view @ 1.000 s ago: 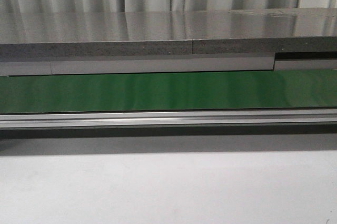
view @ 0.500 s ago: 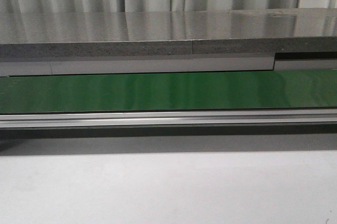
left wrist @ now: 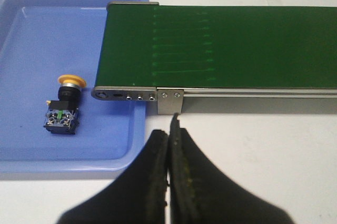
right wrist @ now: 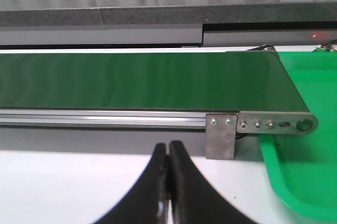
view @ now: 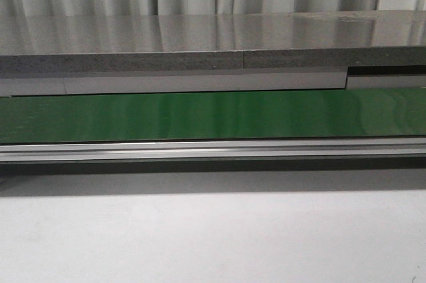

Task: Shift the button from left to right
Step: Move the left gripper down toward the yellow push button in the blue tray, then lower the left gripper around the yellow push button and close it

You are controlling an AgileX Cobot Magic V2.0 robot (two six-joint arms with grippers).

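Front view: a green belt (view: pixel 213 115) runs the table's (view: pixel 213 236) width, behind its bare white front; no arm shows.

Left wrist view: the left gripper (left wrist: pixel 169 134) hangs over the white top with fingers pressed together, holding nothing. The button (left wrist: pixel 64 104) lies on its side in the blue tray (left wrist: pixel 131 145) at the belt's left end.

Right wrist view: the right gripper (right wrist: pixel 168 153) is likewise pinched together and empty, near the belt's right end and a green tray (right wrist: pixel 295 182).

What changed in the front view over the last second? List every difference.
Nothing visibly changed. The green belt lies bare as before, and no arm or object has come into the front view.
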